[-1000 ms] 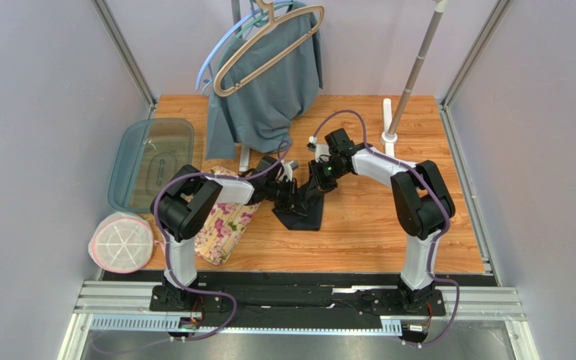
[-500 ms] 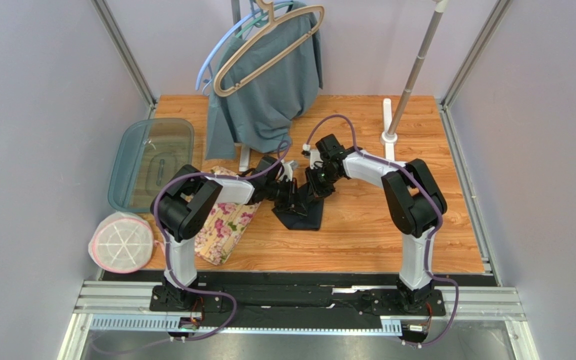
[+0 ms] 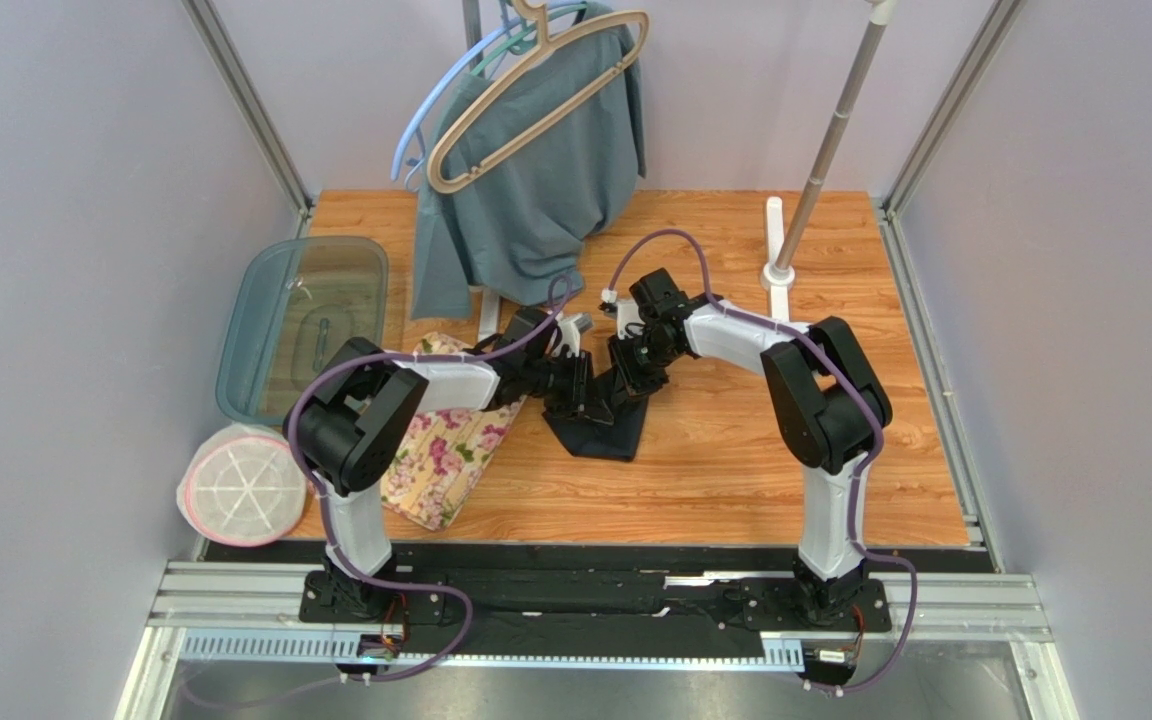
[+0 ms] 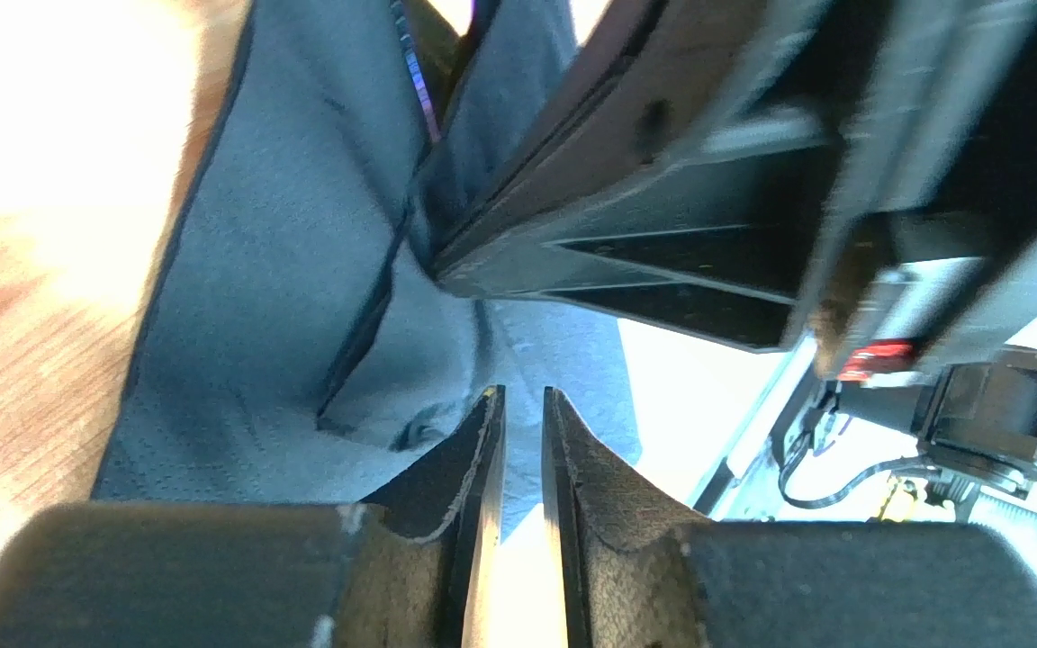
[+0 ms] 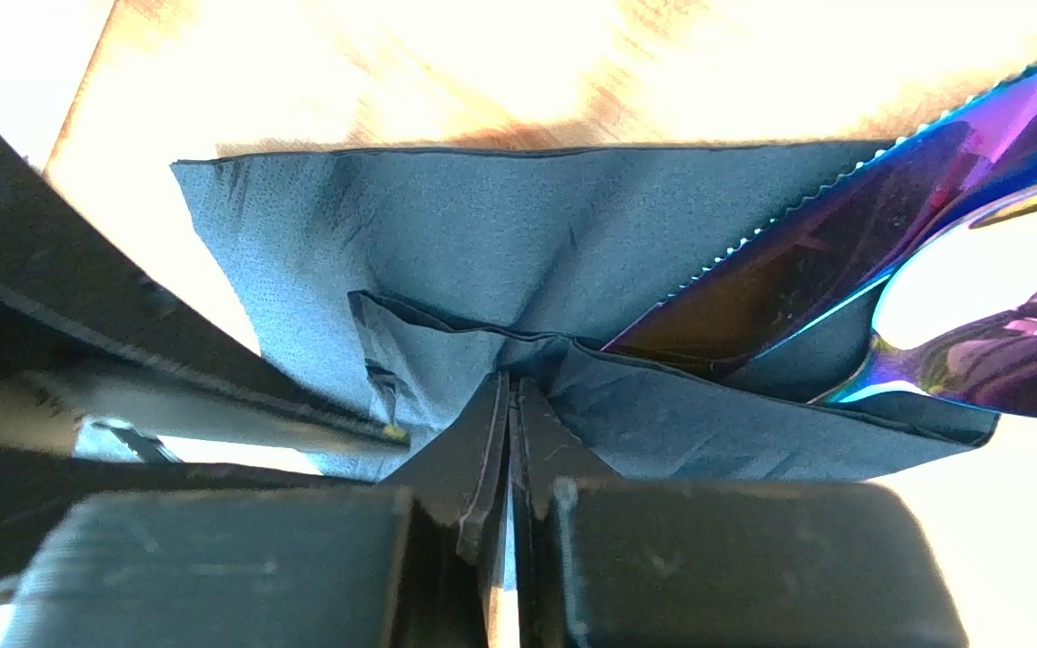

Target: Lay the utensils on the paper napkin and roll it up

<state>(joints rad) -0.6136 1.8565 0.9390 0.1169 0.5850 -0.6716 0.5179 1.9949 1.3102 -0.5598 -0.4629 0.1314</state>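
Observation:
The black paper napkin (image 3: 599, 431) lies crumpled on the wooden table between the two grippers. In the right wrist view, its folds (image 5: 511, 257) wrap over an iridescent serrated knife (image 5: 808, 250) and a spoon (image 5: 984, 324) at the right. My right gripper (image 3: 623, 378) (image 5: 508, 392) is shut on a raised fold of the napkin. My left gripper (image 3: 584, 393) (image 4: 520, 398) faces it closely, its tips just over the napkin (image 4: 281, 270), jaws nearly together with a thin empty slit. A slim utensil edge (image 4: 412, 81) shows in a fold.
A floral mat (image 3: 447, 443) lies under the left arm. A teal lidded container (image 3: 301, 323) and a round pink-and-white item (image 3: 244, 483) sit at the left edge. A grey-teal garment on hangers (image 3: 537, 165) and a pole stand (image 3: 782, 270) stand at the back.
My right gripper has moved down to the napkin, with only a slight sideways shift. The left arm's elbow has shifted slightly left.

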